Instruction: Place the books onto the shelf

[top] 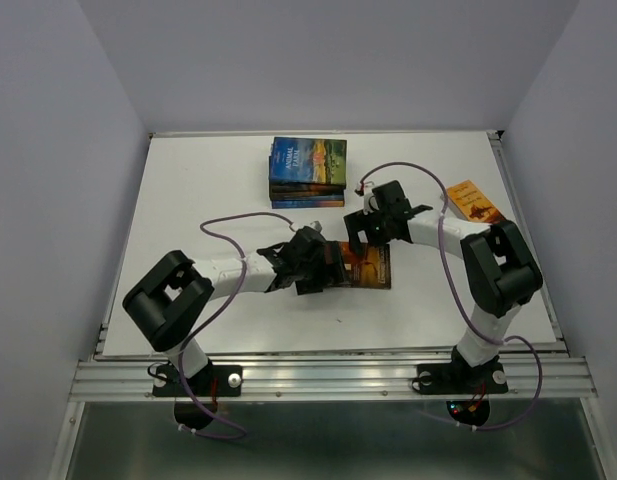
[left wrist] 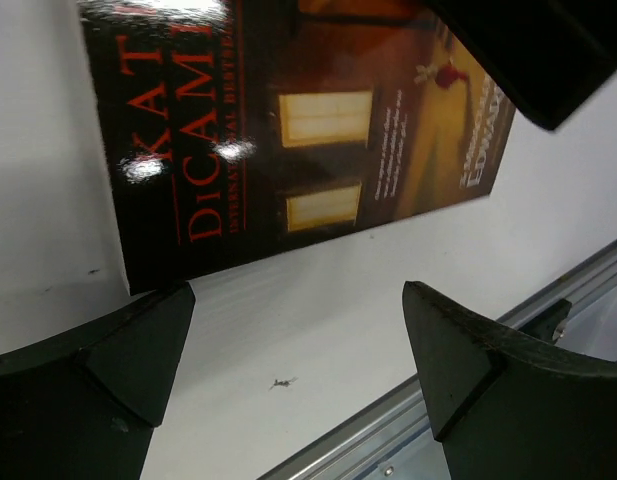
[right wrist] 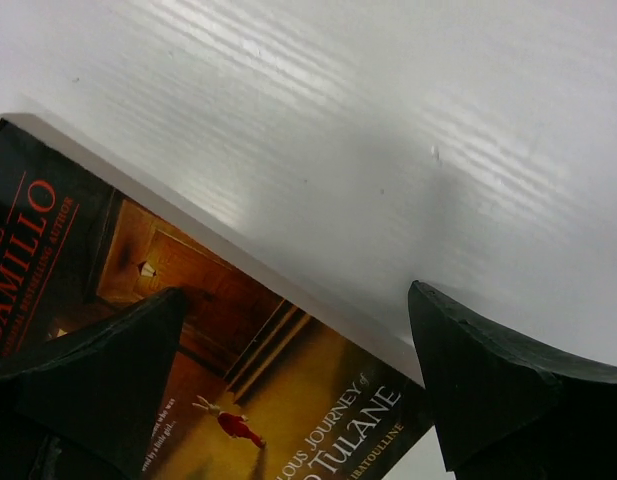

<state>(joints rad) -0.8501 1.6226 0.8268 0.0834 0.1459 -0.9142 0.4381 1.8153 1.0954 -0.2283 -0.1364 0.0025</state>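
Top view: a white worktop (top: 208,200) carries three groups of books. A stack of books (top: 307,172) lies flat at the far centre, its top cover blue and green. A single orange book (top: 474,201) lies flat at the far right, well apart from the stack. A dark brown book (top: 368,266) lies flat near the centre, between the two arms.

The left gripper (top: 330,268) reaches in from the left and hangs at the near edge of the dark brown book. The right gripper (top: 364,240) comes in from the right and hangs over the book's far edge.

Left wrist view: the left gripper (left wrist: 298,340) has its fingers (left wrist: 118,350) spread wide apart, with nothing between them but bare worktop (left wrist: 288,300). The dark brown book (left wrist: 288,130), bearing the red lettering "DiCamillo", lies just beyond the fingertips. One of its corners is close to the tip of the finger on the left of the picture; whether they touch cannot be told. A black part of the right arm (left wrist: 528,50) covers the book's upper right corner. An aluminium rail (left wrist: 468,400) runs along the worktop's edge.

Right wrist view: the right gripper (right wrist: 298,370) likewise has its fingers (right wrist: 508,380) wide apart, holding nothing. The dark brown book (right wrist: 208,320), with "Tulane" legible, lies below the finger on the left, its edge crossing the gap at a slant.
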